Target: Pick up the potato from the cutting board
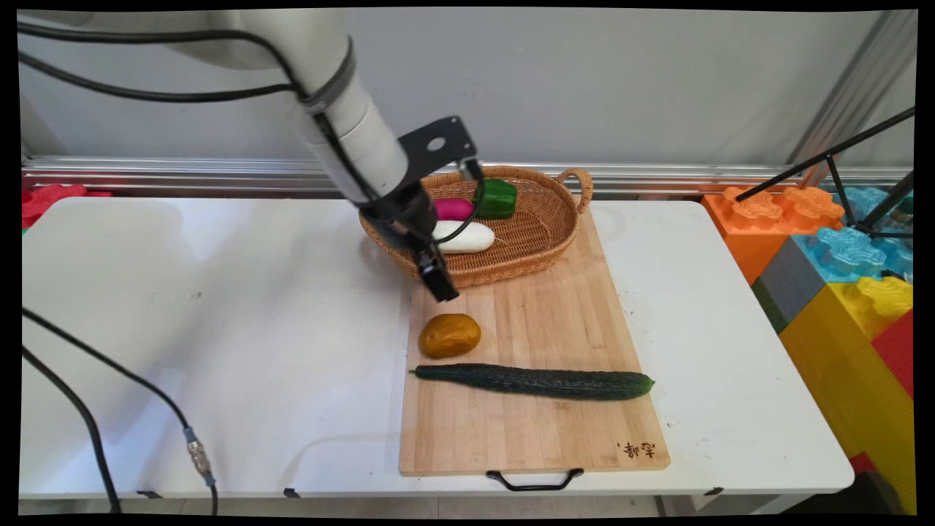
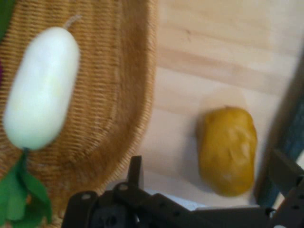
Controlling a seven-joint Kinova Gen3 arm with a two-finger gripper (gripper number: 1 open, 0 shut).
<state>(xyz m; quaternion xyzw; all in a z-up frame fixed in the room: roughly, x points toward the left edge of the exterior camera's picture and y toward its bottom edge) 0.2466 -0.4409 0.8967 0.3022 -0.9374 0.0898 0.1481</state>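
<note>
**Wicker rim close under the hand**

Wicker is the nearest hazard: the hand (image 1: pixel 437 281) hangs over the near rim of the basket (image 1: pixel 540 241), just beyond the potato (image 1: pixel 449 335) on the wooden board (image 1: pixel 555 329). It is empty, its fingers spread in the hand view, one (image 2: pixel 136 172) by the basket rim, the other (image 2: pixel 285 171) at the far side past the potato (image 2: pixel 227 149). My judgement: lowering from here could catch a finger on the rim and tip or drag the basket; the round potato could also roll toward the cucumber (image 1: pixel 537 381) near the board's front edge.

The main view alone shows the cucumber's full length, and more than the edges of the green pepper (image 1: pixel 497 197) and the magenta vegetable (image 1: pixel 453 209) in the basket at the board's back edge, on the desk (image 1: pixel 219 307). The hand view alone shows the finger spread, and the white radish (image 2: pixel 42 88) with its green leaves.
</note>
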